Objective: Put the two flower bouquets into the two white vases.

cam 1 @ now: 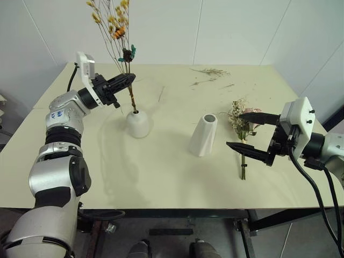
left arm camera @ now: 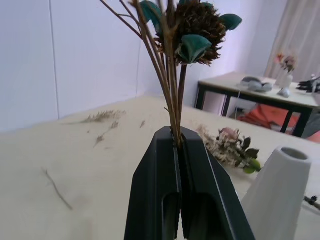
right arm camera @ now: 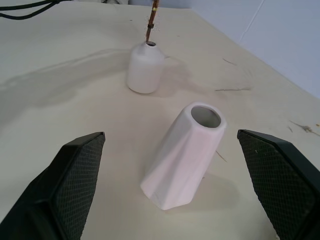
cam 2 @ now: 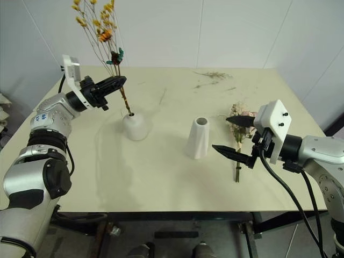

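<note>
Left end effector [cam 1: 128, 80] clenched on yellow-orange sprig [cam 1: 114, 29], stems in round vase [cam 1: 138, 123]. Right end effector [cam 1: 248, 133] released, near pale bunch [cam 1: 240, 122] on bench [cam 1: 161, 177]; tapered vase [cam 1: 203, 135] alongside.

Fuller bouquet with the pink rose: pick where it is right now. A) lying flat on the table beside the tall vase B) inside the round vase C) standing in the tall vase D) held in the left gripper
A: the fuller bouquet lies flat on the table, right of the tall vase, under the open right gripper.
</note>
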